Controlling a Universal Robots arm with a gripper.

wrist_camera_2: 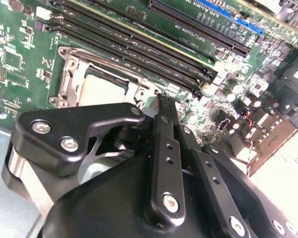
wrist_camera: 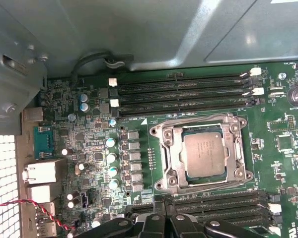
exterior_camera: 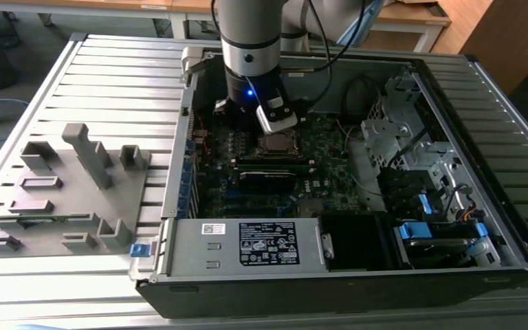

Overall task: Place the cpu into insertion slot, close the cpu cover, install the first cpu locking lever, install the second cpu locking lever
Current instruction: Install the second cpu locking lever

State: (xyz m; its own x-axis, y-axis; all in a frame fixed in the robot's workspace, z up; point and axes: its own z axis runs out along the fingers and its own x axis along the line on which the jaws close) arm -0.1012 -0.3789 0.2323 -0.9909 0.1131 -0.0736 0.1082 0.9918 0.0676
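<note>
The open computer case point(exterior_camera: 356, 172) is laid on the table point(exterior_camera: 108, 75), with a fixture block point(exterior_camera: 62, 192) placed close beside it, at the exterior view's left. The motherboard point(wrist_camera: 89, 148) is mounted in the case floor. The cpu point(wrist_camera: 204, 155) is seated in the insertion slot point(wrist_camera: 165, 133), and the cpu cover point(wrist_camera: 238, 148) is lowered around it. Memory slots point(wrist_camera: 184, 91) are set on two opposite sides of the socket. The end effector point(exterior_camera: 276, 117) is held just above the socket, near the slot's edge in the second wrist view point(wrist_camera_2: 161, 106)
</note>
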